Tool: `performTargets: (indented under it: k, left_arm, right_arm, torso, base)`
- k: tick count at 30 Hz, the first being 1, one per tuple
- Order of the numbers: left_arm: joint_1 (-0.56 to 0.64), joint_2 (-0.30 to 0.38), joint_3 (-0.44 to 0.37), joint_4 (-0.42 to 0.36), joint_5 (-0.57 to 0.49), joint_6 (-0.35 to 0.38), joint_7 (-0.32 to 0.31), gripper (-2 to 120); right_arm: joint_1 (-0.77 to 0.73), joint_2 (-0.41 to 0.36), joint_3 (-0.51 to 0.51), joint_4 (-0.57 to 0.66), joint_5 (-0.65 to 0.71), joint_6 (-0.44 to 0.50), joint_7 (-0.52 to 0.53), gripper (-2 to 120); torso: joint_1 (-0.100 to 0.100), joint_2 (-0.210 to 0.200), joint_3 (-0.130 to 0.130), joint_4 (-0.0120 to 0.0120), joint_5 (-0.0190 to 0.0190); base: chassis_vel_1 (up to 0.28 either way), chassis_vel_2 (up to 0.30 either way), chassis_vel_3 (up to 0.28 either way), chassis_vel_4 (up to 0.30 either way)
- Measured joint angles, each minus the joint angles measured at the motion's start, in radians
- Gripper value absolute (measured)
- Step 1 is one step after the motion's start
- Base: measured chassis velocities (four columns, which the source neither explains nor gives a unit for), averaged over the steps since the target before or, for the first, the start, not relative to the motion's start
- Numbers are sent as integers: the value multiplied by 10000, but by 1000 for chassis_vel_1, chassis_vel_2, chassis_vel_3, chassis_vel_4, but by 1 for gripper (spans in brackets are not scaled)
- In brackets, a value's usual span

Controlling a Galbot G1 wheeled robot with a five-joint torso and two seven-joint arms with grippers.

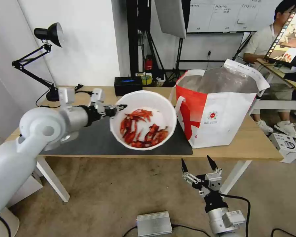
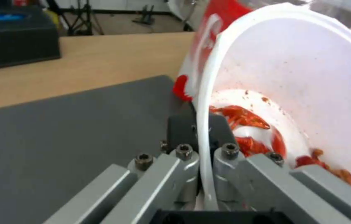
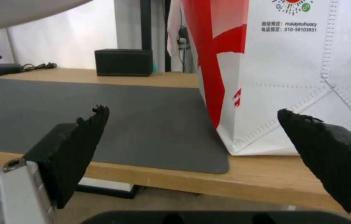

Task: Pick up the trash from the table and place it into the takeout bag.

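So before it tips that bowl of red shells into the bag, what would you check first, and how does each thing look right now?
1. Grip on the bowl: the left gripper pinches the rim of the white bowl. Ok.
2. Bowl off the table: it looks lifted above the dark mat and tilted. Ok.
3. Shells staying in: the red shells lie inside the bowl. Ok.
4. Bag mouth open: the takeout bag stands upright, foil lining showing. Ok.
5. Bowl over the bag: it hangs beside the bag. Not ok.
6. Right gripper out of the way: open, below the table edge. Ok.
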Motion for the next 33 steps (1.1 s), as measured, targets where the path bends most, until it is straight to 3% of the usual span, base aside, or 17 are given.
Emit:
performTargets:
  k: [10,18,21,23,24,26,27,29,33]
  left_arm:
    - [-1861,-642,1400,-32,-679,-18,-389,0]
    - [-3095,-1899,2455,316,-1274,-19,-1109,0]
    - [-3511,-2442,2807,670,-1294,-19,-1214,0]
    - [-3962,-3143,3107,1095,-1309,-9,-1367,0]
    - [-3962,-3143,3107,1095,-1309,-9,-1367,0]
    - [-4493,-3952,3346,1691,-1294,-3,-1516,0]
    - [-4493,-3952,3346,1691,-1294,-3,-1516,0]
    - [-4983,-4700,3447,2368,-1250,14,-1681,0]
    - [-5486,-5499,3529,3166,-1078,27,-1814,0]
  right_arm:
    - [0,-1,0,0,0,0,0,100]
    - [0,-1,0,0,0,0,0,100]
    - [0,0,0,0,0,0,0,100]
    - [0,-1,0,0,0,0,0,100]
    - [0,-1,0,0,0,0,0,100]
    - [0,0,-1,0,0,0,1,100]
    - [0,0,-1,0,0,0,1,100]
    - [0,-1,0,0,0,0,0,100]
    - [0,0,0,0,0,-1,0,100]
  torso:
    - [0,0,0,0,1]
    - [0,0,1,-1,1]
    - [0,0,1,1,-1]
    - [0,0,1,1,-1]
    - [0,0,1,1,-1]
    - [0,-1,1,-1,3]
    - [0,-1,1,-1,3]
    - [0,0,1,-2,3]
    - [0,-1,1,-1,1]
  base:
    - [0,0,0,0]
    - [0,0,0,0]
    - [0,0,0,0]
    - [0,0,0,0]
    - [0,0,0,0]
    - [0,0,0,0]
    - [0,0,0,0]
    - [0,0,0,0]
    - [0,0,0,0]
